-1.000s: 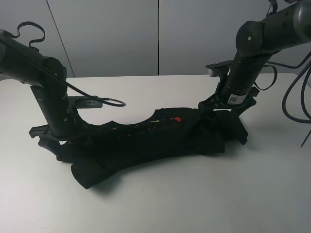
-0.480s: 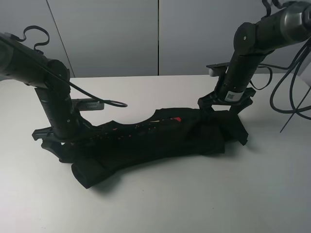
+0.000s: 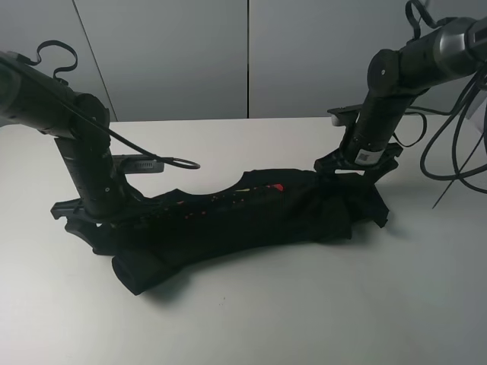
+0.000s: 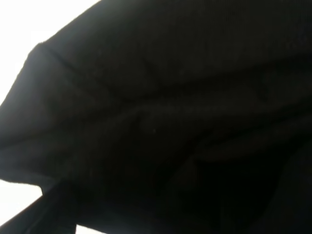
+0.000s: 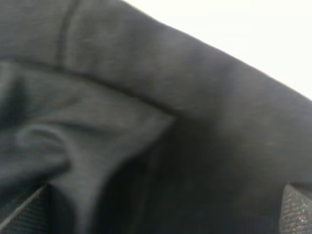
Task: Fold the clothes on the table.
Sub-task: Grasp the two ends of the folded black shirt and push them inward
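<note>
Both jaws stand wide and grip nothing. The left gripper (image 3: 90,215) sits low on one end of the shirt (image 3: 228,220), and the right gripper (image 3: 354,163) is just over its other end. The shirt lies on the table (image 3: 304,319) as a long rumpled band, seemingly folded once lengthwise. I judge the task partly done, with the ends not yet folded in.

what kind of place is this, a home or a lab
Most likely a robotics lab: a plain white table, grey wall panels, and a cabled left arm and right arm over one black T-shirt.
</note>
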### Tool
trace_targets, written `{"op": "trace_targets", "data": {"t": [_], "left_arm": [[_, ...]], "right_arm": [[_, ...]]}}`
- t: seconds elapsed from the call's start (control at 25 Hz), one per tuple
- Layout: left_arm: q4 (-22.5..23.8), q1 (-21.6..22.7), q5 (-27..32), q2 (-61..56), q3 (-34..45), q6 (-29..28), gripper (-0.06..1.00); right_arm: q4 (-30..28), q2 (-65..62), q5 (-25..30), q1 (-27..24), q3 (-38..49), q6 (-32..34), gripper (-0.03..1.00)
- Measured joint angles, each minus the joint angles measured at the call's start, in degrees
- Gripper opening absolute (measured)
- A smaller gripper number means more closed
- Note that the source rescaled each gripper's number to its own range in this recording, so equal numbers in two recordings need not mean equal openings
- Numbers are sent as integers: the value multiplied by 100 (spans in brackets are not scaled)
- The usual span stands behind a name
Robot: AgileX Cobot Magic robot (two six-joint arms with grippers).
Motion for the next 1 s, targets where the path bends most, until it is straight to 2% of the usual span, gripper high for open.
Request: {"op": "trace_targets", "data": {"t": [0.28,0.44,1.0], "left_arm": [[0,0,0,0,0,22,100],[0,0,-12,0,0,87,100],[-10,0,-42,4,0,188,100]], "right_arm": [[272,35,-23,-391,0,-147,100],[419,138,-23,-391,0,-281,100],[296,221,51,-124,-11,-345,100]]}}
